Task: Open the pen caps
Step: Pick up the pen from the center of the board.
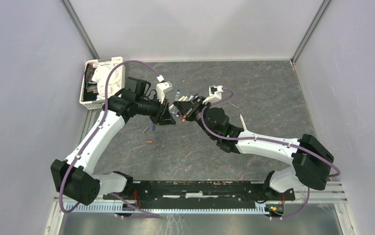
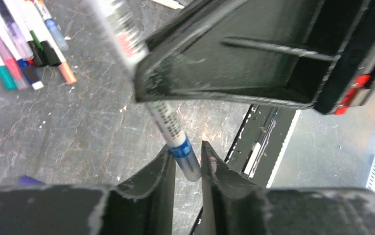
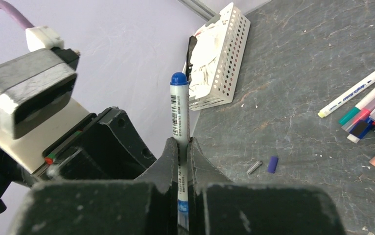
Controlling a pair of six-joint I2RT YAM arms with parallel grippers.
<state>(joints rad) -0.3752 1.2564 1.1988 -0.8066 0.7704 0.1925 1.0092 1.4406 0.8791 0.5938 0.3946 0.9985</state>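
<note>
My right gripper (image 3: 183,142) is shut on a white-barrelled pen (image 3: 179,110) and holds it in the air; its blue end points to the back. The pen's clear cap with a blue band (image 2: 185,159) sits between my left gripper's fingers (image 2: 185,149). The cap touches one finger, and a small gap shows to the other. The two grippers meet above mid-table, the left (image 1: 172,113) and the right (image 1: 181,108). Loose caps lie on the table: a purple one (image 3: 272,164) and a red-brown one (image 1: 149,142).
A bunch of coloured pens (image 2: 24,54) lies on the grey table; it also shows in the right wrist view (image 3: 366,105). A small metal spring (image 3: 253,167) lies beside the purple cap. A white perforated basket (image 1: 90,95) with cloth stands at the far left.
</note>
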